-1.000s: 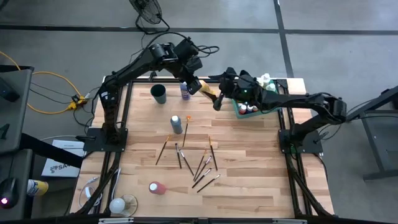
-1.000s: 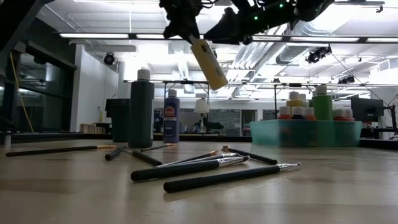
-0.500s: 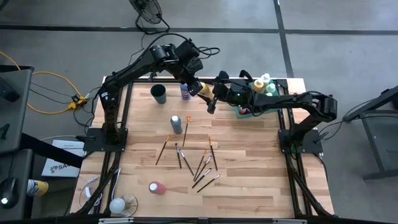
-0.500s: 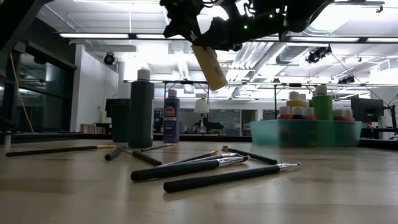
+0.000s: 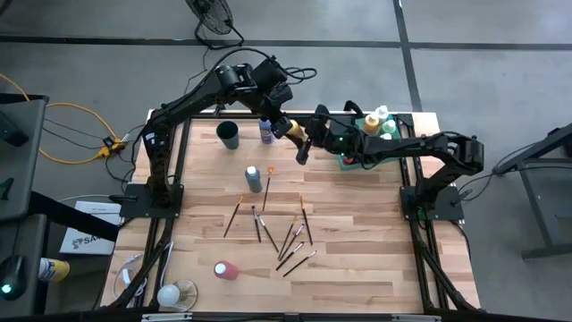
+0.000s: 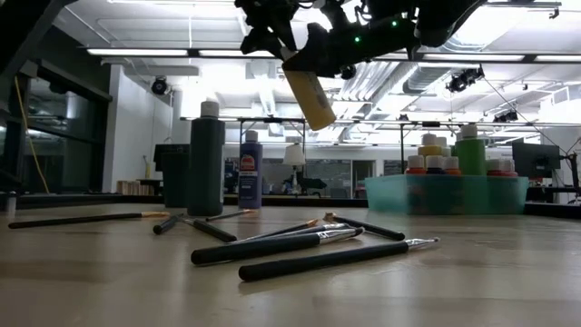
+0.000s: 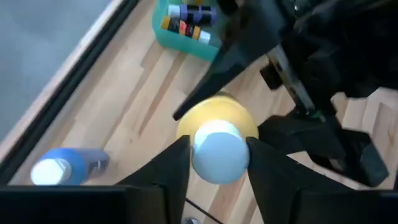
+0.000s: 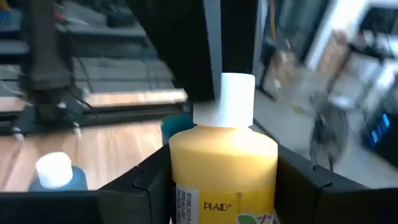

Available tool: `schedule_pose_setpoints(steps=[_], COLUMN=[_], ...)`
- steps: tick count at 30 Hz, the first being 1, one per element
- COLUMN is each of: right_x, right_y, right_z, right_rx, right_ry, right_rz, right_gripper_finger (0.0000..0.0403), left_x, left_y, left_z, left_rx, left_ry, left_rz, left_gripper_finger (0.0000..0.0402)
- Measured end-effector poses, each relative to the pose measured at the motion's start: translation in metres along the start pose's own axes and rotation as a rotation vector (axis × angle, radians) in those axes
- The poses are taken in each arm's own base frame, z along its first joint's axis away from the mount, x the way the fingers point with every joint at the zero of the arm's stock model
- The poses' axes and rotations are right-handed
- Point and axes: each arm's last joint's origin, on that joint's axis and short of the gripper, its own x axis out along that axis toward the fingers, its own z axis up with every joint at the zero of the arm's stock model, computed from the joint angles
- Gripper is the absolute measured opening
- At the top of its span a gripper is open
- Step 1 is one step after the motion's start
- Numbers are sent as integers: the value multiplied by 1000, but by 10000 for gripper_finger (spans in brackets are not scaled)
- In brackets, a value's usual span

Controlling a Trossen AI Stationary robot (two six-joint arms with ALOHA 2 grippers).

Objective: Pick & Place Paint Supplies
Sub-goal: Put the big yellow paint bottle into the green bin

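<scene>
A yellow paint bottle (image 5: 296, 132) with a white cap hangs tilted in the air over the table's far middle, clear in the low view (image 6: 309, 94). My left gripper (image 5: 284, 124) is shut on its cap. My right gripper (image 5: 302, 146) has come in from the right, and its fingers stand against the bottle's body (image 8: 222, 168). Several dark-handled brushes (image 5: 281, 231) lie on the table's middle. A dark bottle (image 5: 254, 177) and a blue bottle (image 5: 265, 131) stand on their bases. A pink bottle (image 5: 223, 269) stands near the front. My left gripper pinches the bottle's white cap (image 7: 219, 151) between its two fingers (image 7: 169, 169), slanting down from above. The bottle hangs below, tilted and lifted clear. My right gripper has the yellow body (image 8: 186, 163) between its two fingers (image 8: 142, 184), just under the cap, coming level from the table's right.
The translucent green tray (image 5: 350, 162) with several bottles sits at the far right, under my right arm. A dark round cup (image 5: 229, 134) stands at the far left. A white bottle (image 5: 170, 293) lies at the near left corner. Bare wood shows at the near right.
My right gripper has moved toward the table's left, away from the tray, until its fingers flank the yellow bottle's body. The left gripper has kept the bottle hanging in nearly the same place.
</scene>
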Motion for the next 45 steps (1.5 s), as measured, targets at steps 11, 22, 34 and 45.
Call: schedule_pose_setpoints(steps=[11,22,34,45], right_x=[-33,-58,-85,-84], right_y=[-29,-40,-36,-51], right_z=[21,12,-30,-71], right_rx=[152,239,392,465], right_ry=[68,141,53,50], right_rz=[-362,-766,-992,-1130], right_gripper_finger=[191,188,190,191], left_x=[-28,-37,-38,-36], left_y=[2,4,11,18], left_z=[-1,-2,-1,1], left_rx=[9,118,248,254], left_ry=[-94,-118,-102,-99], left_rz=[145,258,253,212], left_gripper_finger=[184,185,186,186])
